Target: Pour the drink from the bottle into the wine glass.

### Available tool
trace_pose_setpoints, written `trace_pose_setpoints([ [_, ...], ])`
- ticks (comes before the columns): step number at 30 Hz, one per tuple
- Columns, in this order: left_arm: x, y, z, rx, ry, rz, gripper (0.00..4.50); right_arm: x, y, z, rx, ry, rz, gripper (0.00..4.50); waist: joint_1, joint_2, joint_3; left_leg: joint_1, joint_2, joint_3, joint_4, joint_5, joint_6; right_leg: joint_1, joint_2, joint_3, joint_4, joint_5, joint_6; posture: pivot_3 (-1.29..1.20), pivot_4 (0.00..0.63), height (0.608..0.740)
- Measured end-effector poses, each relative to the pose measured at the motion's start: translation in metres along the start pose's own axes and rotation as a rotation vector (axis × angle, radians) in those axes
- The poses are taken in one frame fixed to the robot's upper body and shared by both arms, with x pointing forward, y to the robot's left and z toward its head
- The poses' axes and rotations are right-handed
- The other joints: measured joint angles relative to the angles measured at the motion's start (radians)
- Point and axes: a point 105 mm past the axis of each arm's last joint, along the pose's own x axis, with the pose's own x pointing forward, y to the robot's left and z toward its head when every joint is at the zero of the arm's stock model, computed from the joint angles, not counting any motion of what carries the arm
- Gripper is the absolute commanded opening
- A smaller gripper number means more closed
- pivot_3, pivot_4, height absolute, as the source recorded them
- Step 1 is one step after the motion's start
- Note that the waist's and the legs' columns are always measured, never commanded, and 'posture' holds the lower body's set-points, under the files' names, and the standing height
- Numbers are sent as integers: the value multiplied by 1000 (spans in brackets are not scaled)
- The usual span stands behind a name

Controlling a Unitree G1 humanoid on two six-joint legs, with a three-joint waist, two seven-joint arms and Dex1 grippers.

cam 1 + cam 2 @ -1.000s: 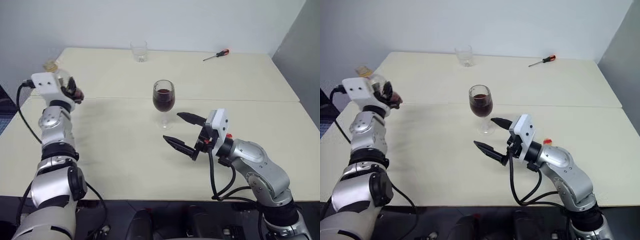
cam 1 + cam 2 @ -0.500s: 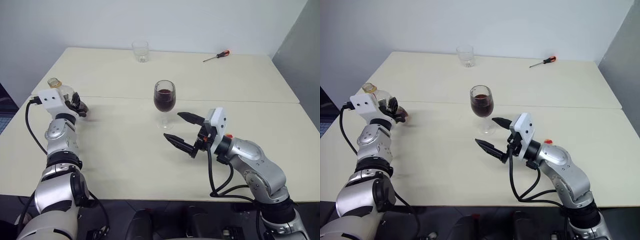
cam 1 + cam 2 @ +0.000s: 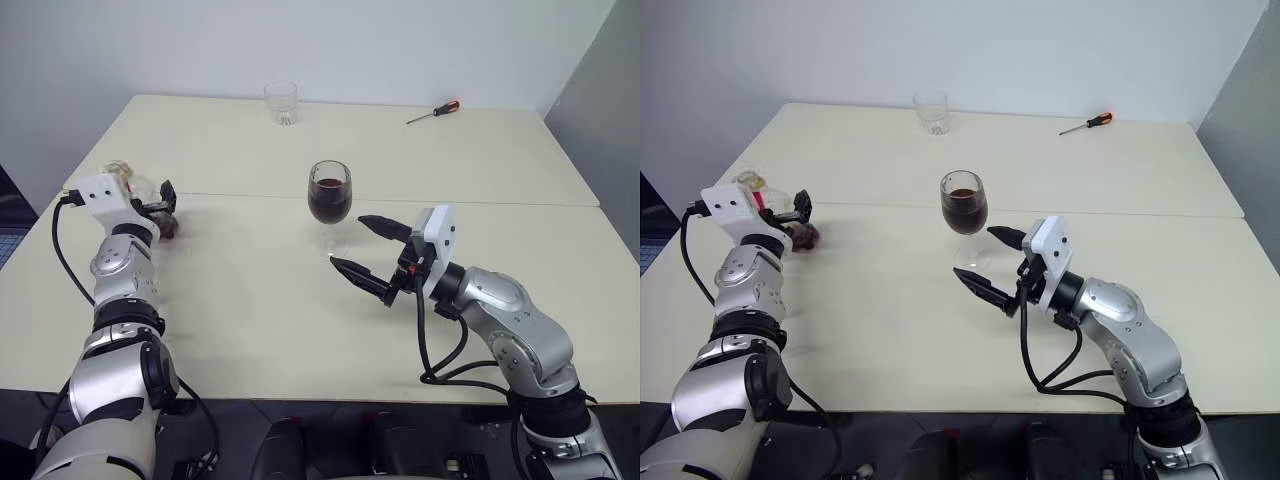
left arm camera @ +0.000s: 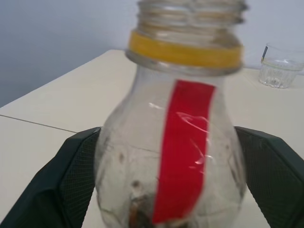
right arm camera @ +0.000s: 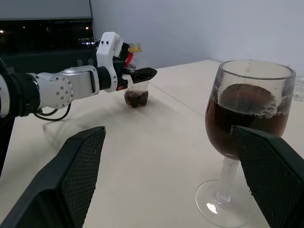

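The wine glass (image 3: 329, 195) stands mid-table, its bowl about half full of the dark drink (image 5: 244, 111). The bottle (image 5: 135, 95) stands upright and uncapped on the table near the left edge. It is clear, with a yellow neck ring, a red label strip (image 4: 183, 152) and a little dark drink at its bottom (image 3: 168, 227). My left gripper (image 3: 155, 205) is open, one finger (image 4: 66, 185) on each side of the bottle's round body. My right gripper (image 3: 348, 242) is open and empty just in front and to the right of the glass's foot.
A clear tumbler (image 3: 281, 101) stands at the far edge of the table (image 3: 250, 320). A red-handled screwdriver (image 3: 434, 110) lies at the back right. A seam (image 3: 480, 201) crosses the table behind the wine glass. The table's left edge runs close to the bottle.
My left gripper's fingers have spread away from the bottle, which they were shut on before. The bottle now stands on the table. My right gripper has stayed by the glass.
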Motion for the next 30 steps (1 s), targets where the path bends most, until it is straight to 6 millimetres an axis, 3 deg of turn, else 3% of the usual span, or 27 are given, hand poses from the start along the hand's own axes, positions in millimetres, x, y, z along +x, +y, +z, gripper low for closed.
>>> trace_pose_setpoints([
  [8,-7,4,0,10,-11,-13,4475,0,0,1,-5,1,5,4500,-1,0,0,0,1,0,0,0,0,0,0,1,0,0,0,0,150,740],
  [14,-32,16,-12,-2,18,-9,4475,-4,-1,-4,4,20,-2,4500,-1,0,0,0,3,-1,-1,0,0,0,-1,2,0,0,0,0,150,740],
  [21,-56,21,-11,-28,47,-22,4475,-12,-8,-7,40,33,-48,4500,2,0,0,1,3,-2,-1,0,0,2,-2,2,-1,0,0,0,150,740],
  [26,-78,16,-25,-39,116,-58,4475,-24,-11,-19,70,70,-112,4500,2,0,0,2,3,-2,-2,0,0,2,-3,3,-1,0,0,0,150,740],
  [30,-98,-5,-42,-70,189,-126,4475,-38,-14,-35,50,150,-233,4500,3,0,0,1,2,-2,-2,0,0,2,-3,3,-2,0,0,0,150,740],
])
